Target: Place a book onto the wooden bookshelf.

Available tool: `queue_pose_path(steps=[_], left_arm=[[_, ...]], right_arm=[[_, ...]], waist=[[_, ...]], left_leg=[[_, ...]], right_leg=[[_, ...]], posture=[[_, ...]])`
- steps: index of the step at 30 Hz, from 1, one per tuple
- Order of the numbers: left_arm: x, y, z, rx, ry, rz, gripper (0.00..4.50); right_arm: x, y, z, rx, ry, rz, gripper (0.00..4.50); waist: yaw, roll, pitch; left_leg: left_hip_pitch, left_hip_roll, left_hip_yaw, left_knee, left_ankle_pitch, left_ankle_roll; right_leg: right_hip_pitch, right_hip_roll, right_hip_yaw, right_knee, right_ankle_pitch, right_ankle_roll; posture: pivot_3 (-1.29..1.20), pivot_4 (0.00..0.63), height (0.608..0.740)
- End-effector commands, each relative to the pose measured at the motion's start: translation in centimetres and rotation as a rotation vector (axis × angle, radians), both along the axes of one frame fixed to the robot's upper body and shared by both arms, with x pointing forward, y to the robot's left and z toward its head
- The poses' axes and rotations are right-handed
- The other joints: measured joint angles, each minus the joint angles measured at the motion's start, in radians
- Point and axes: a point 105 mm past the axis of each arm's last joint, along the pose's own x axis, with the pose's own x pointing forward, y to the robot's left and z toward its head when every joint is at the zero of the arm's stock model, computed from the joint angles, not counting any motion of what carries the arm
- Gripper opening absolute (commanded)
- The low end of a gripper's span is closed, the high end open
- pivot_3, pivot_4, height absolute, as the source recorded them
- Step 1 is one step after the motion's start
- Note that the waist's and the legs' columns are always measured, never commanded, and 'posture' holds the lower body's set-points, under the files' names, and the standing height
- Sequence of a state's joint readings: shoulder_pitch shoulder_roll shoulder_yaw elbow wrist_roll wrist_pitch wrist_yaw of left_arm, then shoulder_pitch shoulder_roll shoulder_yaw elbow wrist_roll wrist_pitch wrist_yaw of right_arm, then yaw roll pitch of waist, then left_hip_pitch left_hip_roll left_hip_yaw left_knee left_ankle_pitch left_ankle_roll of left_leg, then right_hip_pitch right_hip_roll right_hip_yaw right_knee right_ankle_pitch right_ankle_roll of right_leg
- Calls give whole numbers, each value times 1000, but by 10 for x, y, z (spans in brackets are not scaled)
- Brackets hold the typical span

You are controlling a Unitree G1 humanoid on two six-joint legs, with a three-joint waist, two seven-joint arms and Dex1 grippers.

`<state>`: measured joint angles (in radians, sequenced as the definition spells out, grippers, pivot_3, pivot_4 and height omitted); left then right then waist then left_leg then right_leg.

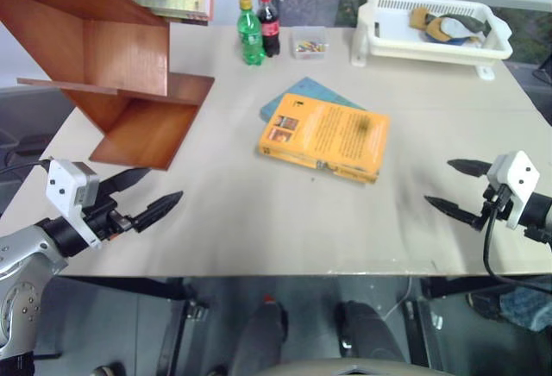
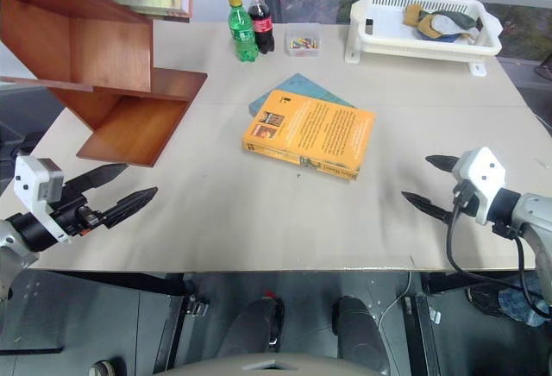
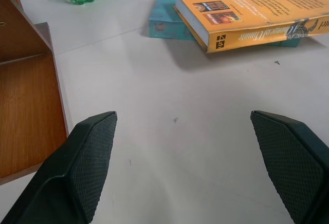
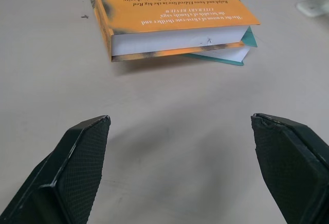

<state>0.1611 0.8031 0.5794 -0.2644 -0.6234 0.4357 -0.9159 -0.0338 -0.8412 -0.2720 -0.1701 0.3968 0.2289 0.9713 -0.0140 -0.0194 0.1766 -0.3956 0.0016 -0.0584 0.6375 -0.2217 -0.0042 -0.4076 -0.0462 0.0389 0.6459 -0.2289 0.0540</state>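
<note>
Left eye view, book (image 1: 325, 137) atop teal book (image 1: 304, 91), bottles (image 1: 258, 29) behind, both pincers wide, empty.

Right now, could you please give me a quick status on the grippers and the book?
Left gripper and right gripper open, empty. Orange book flat on the table, lying on teal book. Wooden bookshelf far left; nothing between.

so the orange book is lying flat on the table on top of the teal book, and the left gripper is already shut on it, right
Not quite. The orange book does lie flat on the table on top of the teal book, but the left gripper is not shut on it. The left eye view shows its fingers spread open, well short of the book, holding nothing. The left wrist view shows the same gap.
</note>
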Motion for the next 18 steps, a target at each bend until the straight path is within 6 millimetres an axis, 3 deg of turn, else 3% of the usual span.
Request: queue_pose_path(steps=[1,4,6,11,12,13,16,18], left_arm=[[3,-1,9,9,-27,-19,4474],[10,-8,11,-1,-46,-46,4474],[11,-9,12,2,-47,-53,4500],[13,-13,12,-7,-57,-68,4500],[14,-15,11,-8,-55,-72,4500],[16,-18,10,-10,-56,-86,4500],[19,-24,13,-15,-70,-104,4500],[19,-27,13,-17,-71,-115,4500]], right_arm=[[-3,-2,14,-20,-58,-12,4500],[-5,-2,14,-22,-73,-33,4500],[-5,-2,14,-14,-73,-46,3994],[-2,0,16,-13,-79,-46,2082],[0,0,17,-12,-87,-55,1096],[2,0,17,-19,-94,-64,1084],[12,-6,16,-52,-125,-115,31],[18,-6,16,-44,-137,-140,31]], waist=[[0,0,0],[5,0,0],[3,0,0],[-1,0,0],[-1,0,0],[-1,0,0],[0,0,0],[0,0,0]], left_leg=[[0,0,0,0,0,0],[0,0,0,0,0,0],[0,0,0,0,0,0],[0,0,0,0,0,0],[0,0,0,0,0,0],[0,0,0,0,0,0],[0,0,0,0,0,0],[0,0,1,0,0,0]], right_leg=[[0,0,0,0,0,0],[0,0,0,0,0,0],[0,0,0,0,0,0],[0,0,1,0,0,0],[0,0,0,0,0,0],[0,0,0,0,0,0],[0,0,1,0,0,0],[0,0,1,0,0,0]], posture=[[0,150,740],[0,150,740],[0,150,740],[0,150,740],[0,150,740],[0,150,740],[0,150,740],[0,150,740]])
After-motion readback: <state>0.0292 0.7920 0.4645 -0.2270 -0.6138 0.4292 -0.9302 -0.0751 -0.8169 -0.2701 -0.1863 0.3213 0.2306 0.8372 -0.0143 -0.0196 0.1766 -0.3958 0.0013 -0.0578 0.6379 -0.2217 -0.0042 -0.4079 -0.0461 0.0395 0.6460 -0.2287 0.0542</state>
